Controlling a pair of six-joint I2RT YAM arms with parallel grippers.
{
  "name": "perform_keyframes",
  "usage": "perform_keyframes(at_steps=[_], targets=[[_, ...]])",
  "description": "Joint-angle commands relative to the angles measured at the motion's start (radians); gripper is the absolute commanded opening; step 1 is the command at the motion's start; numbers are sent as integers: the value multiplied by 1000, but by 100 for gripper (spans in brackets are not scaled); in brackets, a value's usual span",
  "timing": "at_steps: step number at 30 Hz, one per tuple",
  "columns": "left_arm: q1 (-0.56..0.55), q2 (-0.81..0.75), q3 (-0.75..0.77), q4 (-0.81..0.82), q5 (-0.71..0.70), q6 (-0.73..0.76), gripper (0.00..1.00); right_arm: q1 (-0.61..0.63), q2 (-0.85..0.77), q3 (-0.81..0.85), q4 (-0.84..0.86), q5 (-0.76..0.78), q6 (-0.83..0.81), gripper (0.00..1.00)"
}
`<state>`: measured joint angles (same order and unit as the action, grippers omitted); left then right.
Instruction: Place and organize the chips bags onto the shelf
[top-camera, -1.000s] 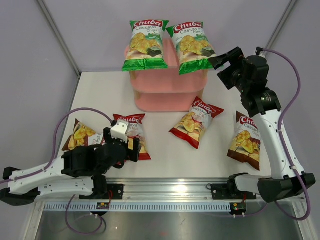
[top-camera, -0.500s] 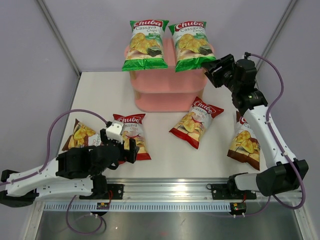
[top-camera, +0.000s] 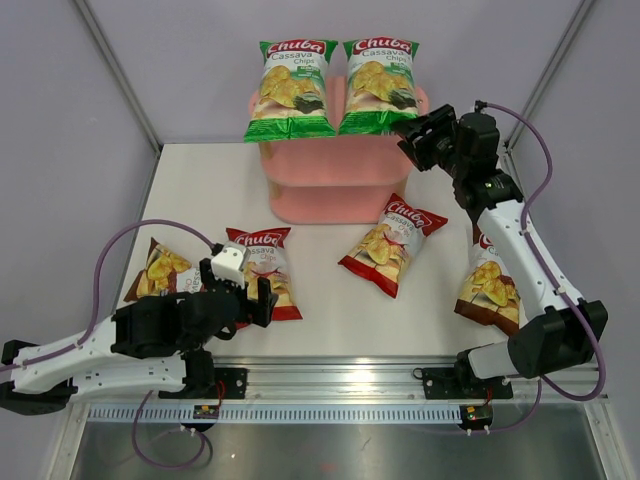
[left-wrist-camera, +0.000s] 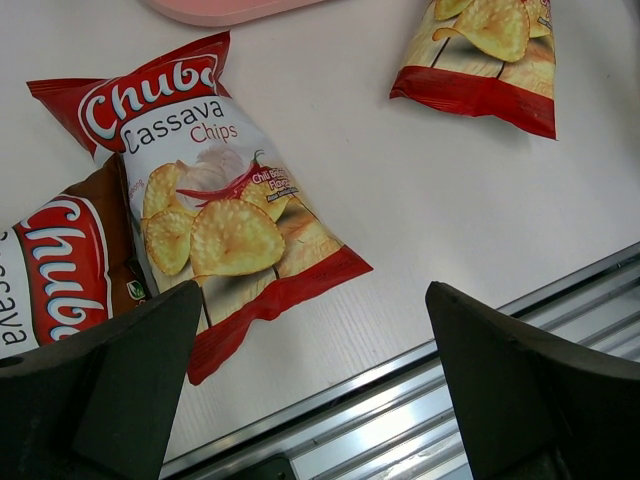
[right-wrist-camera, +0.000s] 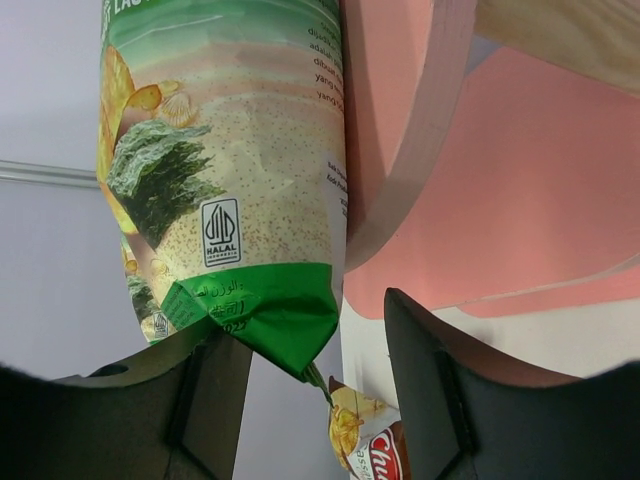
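The shelf (top-camera: 335, 185) is standing at the middle of the table's (top-camera: 200, 190) far edge. Two green chips bags are lying side by side on its top board, labels up: the left green bag (top-camera: 291, 90) and the right green bag (top-camera: 378, 85). Both are overhanging the board's front edge.

The right arm's fingers (top-camera: 418, 140) are reaching in at the shelf's right end, just beside the lower right corner of the right green bag. In the right wrist view they are spread apart, with the bag's crimped bottom seam sitting in the gap between them and not pinched. I cannot tell whether either finger is touching it.

Four bags are lying flat on the table. The middle red bag (top-camera: 392, 245) is lying tilted in front of the shelf. The right brown bag (top-camera: 492, 282) is lying near the right edge, partly behind the right arm. The left red bag (top-camera: 262, 268) and the left brown bag (top-camera: 158, 270) are lying toward the near-left corner, touching along one side.

The left arm's fingers (top-camera: 262, 296) are hovering over the near end of the left red bag, spread wide and gripping nothing.
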<state>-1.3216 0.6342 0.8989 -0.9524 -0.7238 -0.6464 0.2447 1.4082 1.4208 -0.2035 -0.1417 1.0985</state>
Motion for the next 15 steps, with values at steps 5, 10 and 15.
perform_keyframes(at_steps=[5,10,15], targets=[[2,4,-3,15,0,7,99,2,-49,104,-69,37,-87,63],[1,2,-3,12,0,1,99,-12,-41,144,-114,28,-112,63],[2,-8,-2,9,0,-6,99,-21,-64,176,-151,-2,-158,65]])
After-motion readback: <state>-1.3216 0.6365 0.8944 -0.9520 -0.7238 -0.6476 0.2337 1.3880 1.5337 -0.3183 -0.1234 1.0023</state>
